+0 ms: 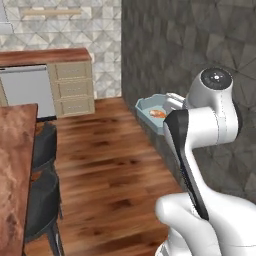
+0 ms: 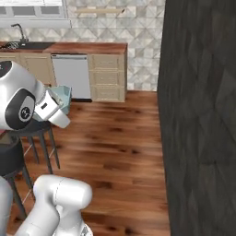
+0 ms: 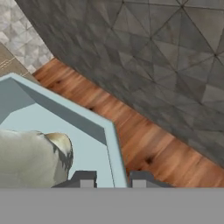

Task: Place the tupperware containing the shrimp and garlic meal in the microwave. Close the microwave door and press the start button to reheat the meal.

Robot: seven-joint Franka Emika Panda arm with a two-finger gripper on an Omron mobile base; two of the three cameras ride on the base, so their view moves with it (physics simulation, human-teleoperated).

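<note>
The pale blue-teal tupperware [image 1: 150,106] hangs in the air above the wooden floor, close to a dark grey wall. An orange shrimp piece [image 1: 157,114] lies inside it. In the hand view a whitish garlic piece [image 3: 37,157] rests on the tupperware floor [image 3: 83,140]. My gripper [image 3: 113,179] is shut on the tupperware's rim, with one fingertip inside the wall and one outside. A teal corner of the tupperware [image 2: 63,93] pokes out beyond the hand in the right base view. The microwave and its door are out of view.
The dark grey faceted wall [image 1: 180,45] stands right beside the tupperware. A wooden table [image 1: 15,165] with dark stools [image 1: 42,200] is at the left. Across the wooden floor [image 2: 115,138] stands a counter with drawers [image 2: 107,78], a dishwasher [image 2: 71,76] and a sink [image 2: 18,44].
</note>
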